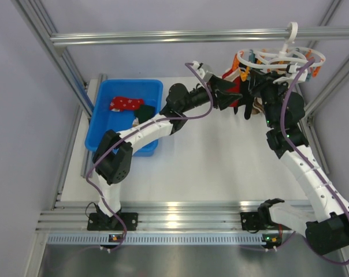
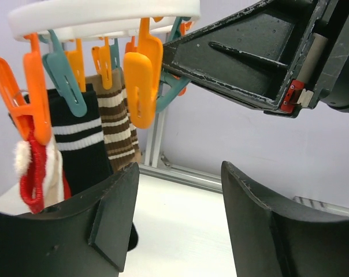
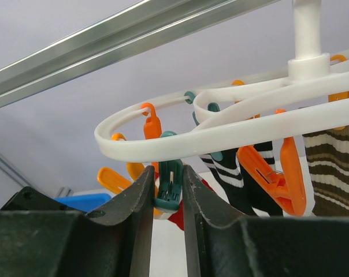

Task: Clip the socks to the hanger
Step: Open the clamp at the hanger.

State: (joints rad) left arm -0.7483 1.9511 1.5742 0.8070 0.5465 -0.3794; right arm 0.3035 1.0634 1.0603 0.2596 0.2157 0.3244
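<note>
The white hanger (image 1: 284, 57) hangs from the top rail at the back right, with orange and teal pegs dangling. A red sock (image 2: 33, 173) with a white cuff hangs from an orange peg (image 2: 36, 98) on the hanger ring (image 2: 99, 14). My left gripper (image 2: 180, 173) is just below the ring, open, with nothing between its fingers. My right gripper (image 3: 169, 173) reaches up under the ring (image 3: 221, 135) and is shut on a teal peg (image 3: 169, 184), squeezing its handles. Another red sock (image 1: 126, 104) with white specks lies in the blue bin (image 1: 105, 135).
A black sock with white stripes (image 2: 79, 150) and a brown-and-cream striped sock (image 2: 118, 130) hang from other pegs. The right arm's body (image 2: 261, 57) is close above my left gripper. Aluminium frame rails (image 1: 180, 36) run behind and beside the hanger.
</note>
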